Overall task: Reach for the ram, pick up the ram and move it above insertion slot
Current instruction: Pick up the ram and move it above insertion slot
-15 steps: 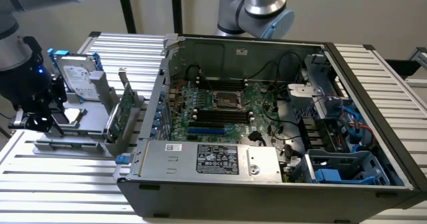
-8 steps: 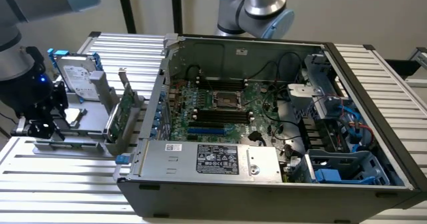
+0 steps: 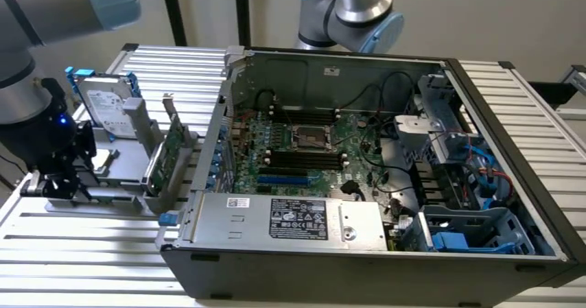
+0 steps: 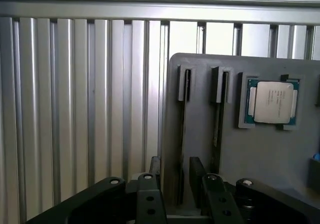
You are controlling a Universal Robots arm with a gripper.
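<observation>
One open computer case (image 3: 366, 274) stands on the bench (image 3: 92, 253), with one hard drive (image 3: 101, 105) and one expansion card (image 3: 165, 158) beside it. One grey tray (image 4: 200, 134) carries two ram sticks (image 4: 185, 109) and one processor (image 4: 272, 102).

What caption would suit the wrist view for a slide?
Open gripper lined up over the ram, which stands edge-on in a grey holder beside a processor chip.

A table (image 3: 82, 253) of ribbed aluminium slats is seen, the profiles laid side by side with dark grooves between them. An open computer case (image 3: 348, 274) is laid on its side on the slats, across the middle and the exterior view's right. A grey parts holder (image 3: 123, 160) is set on the slats just beside the case, at the exterior view's left. In the wrist view, the holder's flat plate is seen resting on the slats.
</observation>
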